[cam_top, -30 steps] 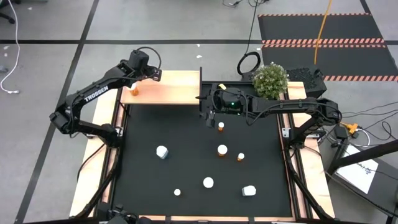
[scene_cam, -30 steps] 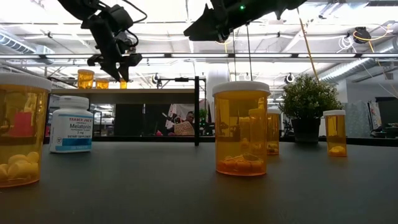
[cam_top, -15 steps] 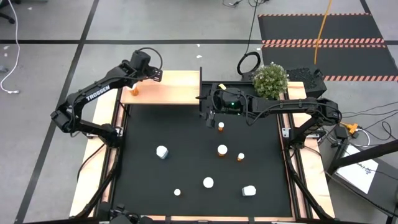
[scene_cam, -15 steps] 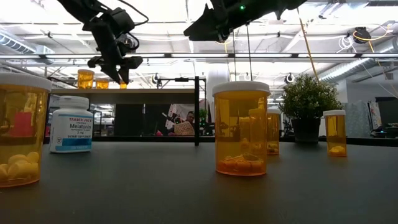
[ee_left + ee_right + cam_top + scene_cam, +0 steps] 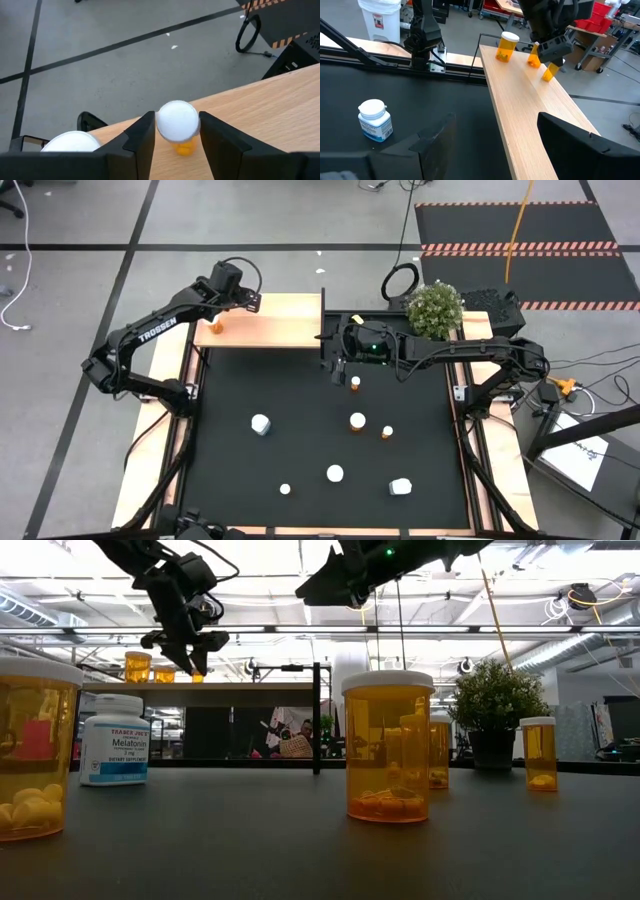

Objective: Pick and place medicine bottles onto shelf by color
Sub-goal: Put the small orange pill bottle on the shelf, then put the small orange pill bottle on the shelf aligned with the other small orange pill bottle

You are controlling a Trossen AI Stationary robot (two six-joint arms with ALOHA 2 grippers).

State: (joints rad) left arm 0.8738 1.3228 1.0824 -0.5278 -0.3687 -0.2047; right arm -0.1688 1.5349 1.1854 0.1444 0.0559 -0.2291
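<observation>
Left hand (image 5: 176, 131) closed around small orange bottle (image 5: 178, 123), seemingly just above shelf (image 5: 270, 326); right hand (image 5: 495, 145) spread wide, empty.

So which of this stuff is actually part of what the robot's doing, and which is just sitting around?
Part of the job:
- orange bottles on the black mat
- white bottles
- shelf
- small orange bottle between the left gripper fingers, over the shelf
- right gripper, open, waiting

Just lying about:
- potted plant
- cable loop on the floor
</observation>
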